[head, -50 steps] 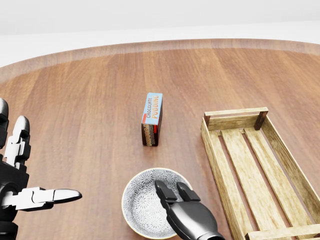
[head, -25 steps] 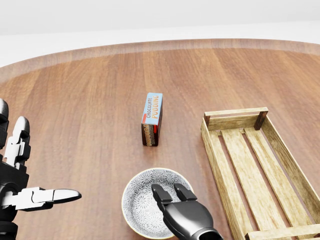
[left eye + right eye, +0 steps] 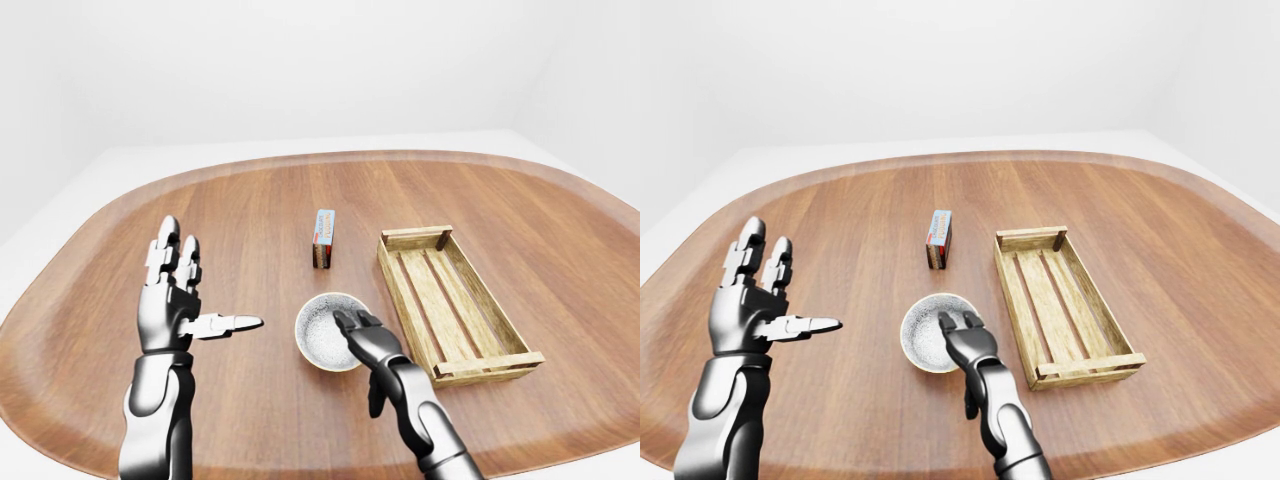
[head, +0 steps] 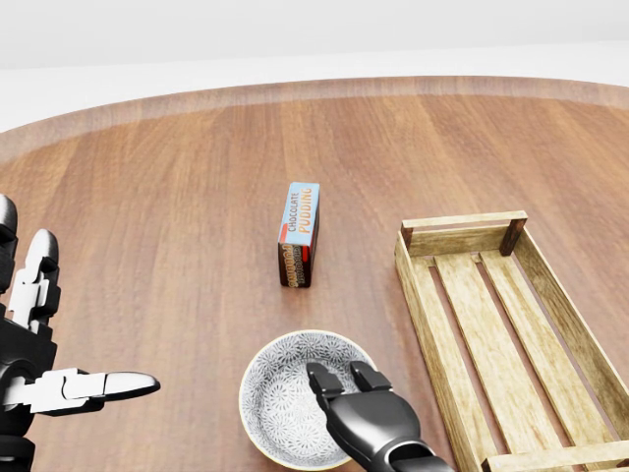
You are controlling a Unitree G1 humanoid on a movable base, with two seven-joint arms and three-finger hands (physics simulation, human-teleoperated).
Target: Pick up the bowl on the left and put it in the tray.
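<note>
Under my right fingertips: the bowl, grey-patterned and upright on the table, low in the head view and just left of the tray.
Bowl's shape: round, so it has no long axis, and any stretch of rim would serve for a pinch.
Bowl from my fingers: it lies below and to the view's left of my right hand. Two fingers reach over its right-hand rim, tips above the inside.
Right hand's state: spread and holding nothing. In the left-eye view my thumb hangs apart beneath the palm, outside the bowl's wall and not pressed to it as far as I can tell.
Nearer hand: the right, by far. My left hand stands well apart at the view's left, fingers upright, thumb pointing toward the bowl, empty.
Tray's lie: a slatted wooden crate near the bowl's right side but not touching it, its long axis running up the view.
Bystander: a pudding box stands on edge above the bowl in the view, clear of the way to the tray.
Coming move, as I judge it: bring my thumb against the outer wall while the fingers press inside, then lift and carry rightward over the tray's near wall.
Risk: a one-sided rim pinch may let the bowl tip.
</note>
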